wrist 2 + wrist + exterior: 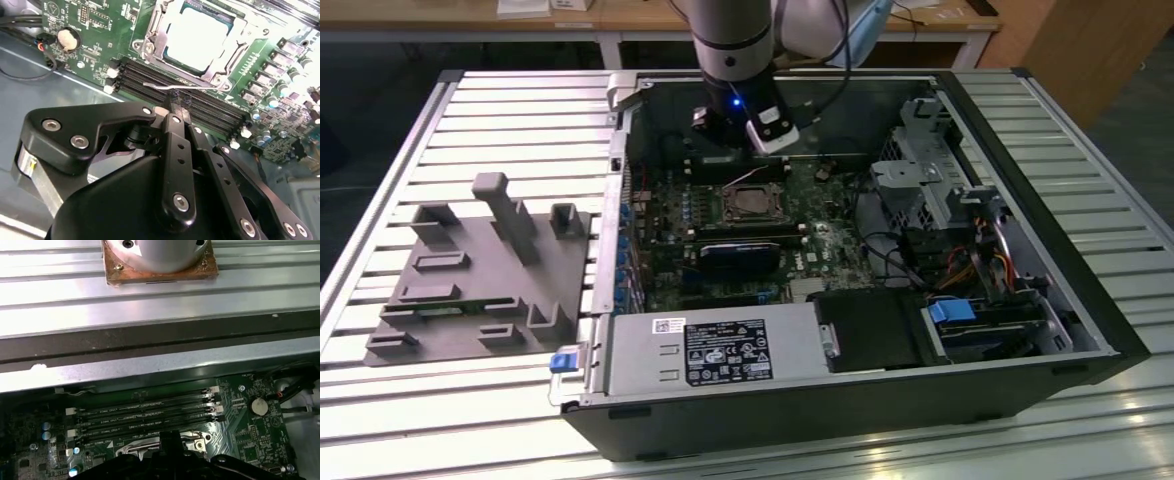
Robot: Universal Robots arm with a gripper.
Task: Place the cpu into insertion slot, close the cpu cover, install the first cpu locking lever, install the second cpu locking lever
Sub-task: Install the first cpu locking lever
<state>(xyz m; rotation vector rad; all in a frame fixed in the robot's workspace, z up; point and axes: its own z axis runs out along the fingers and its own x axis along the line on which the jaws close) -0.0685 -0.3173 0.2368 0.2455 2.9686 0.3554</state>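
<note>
Cpu (200, 35) seated, cover (151, 31) down. Tool (174, 106) pressed together, its end just at the locking lever (155, 86). I judge slow, square pressure best.

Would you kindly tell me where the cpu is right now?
In the second wrist view the cpu lies in the insertion slot, right beside the long memory slots; in the exterior view it is near the middle of the motherboard.

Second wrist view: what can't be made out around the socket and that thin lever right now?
- Whether the lever is gripped: second wrist view, hidden behind the gripper.
- The socket: its far part is cut off by the frame edge.
- First wrist view: the gripper covers most of the socket.
- Exterior view: the lever is too small.
</note>
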